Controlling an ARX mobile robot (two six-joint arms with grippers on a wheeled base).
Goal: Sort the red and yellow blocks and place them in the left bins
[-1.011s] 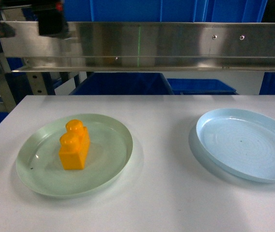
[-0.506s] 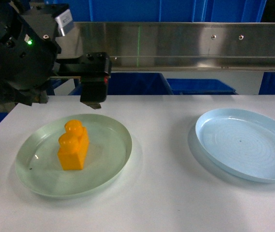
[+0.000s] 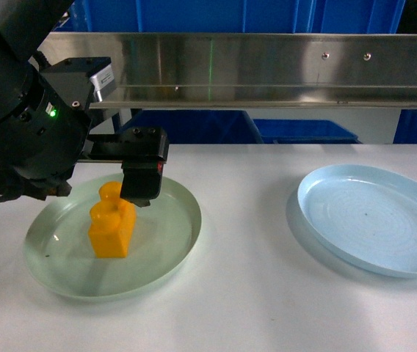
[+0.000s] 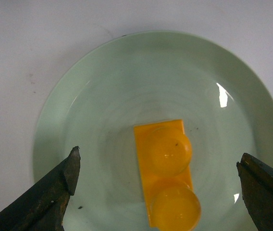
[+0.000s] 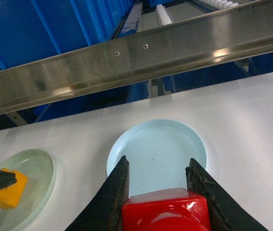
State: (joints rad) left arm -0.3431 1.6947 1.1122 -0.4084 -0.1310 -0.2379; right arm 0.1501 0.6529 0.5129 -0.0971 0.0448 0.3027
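Observation:
An orange-yellow block with two studs (image 3: 111,227) stands on a pale green plate (image 3: 47,271) at the table's left. My left gripper (image 3: 139,198) hangs open just above and behind it. In the left wrist view the block (image 4: 165,173) lies between the wide-apart fingertips of the left gripper (image 4: 158,161), touching neither. My right gripper (image 5: 158,161), absent from the head view, is shut on a glossy red block (image 5: 165,211) above a pale blue plate (image 5: 158,144). Blue bins (image 3: 186,126) show beyond the table's far edge.
The pale blue plate (image 3: 374,220) lies on the right of the white table. A steel rail (image 3: 267,70) runs across behind the table, above the blue crates (image 3: 304,130). In the right wrist view the green plate (image 5: 35,163) and yellow block (image 5: 6,190) sit far left.
My left arm has come in from the upper left and dropped down over the green plate, its open gripper now above the yellow block. Block and plates have stayed put.

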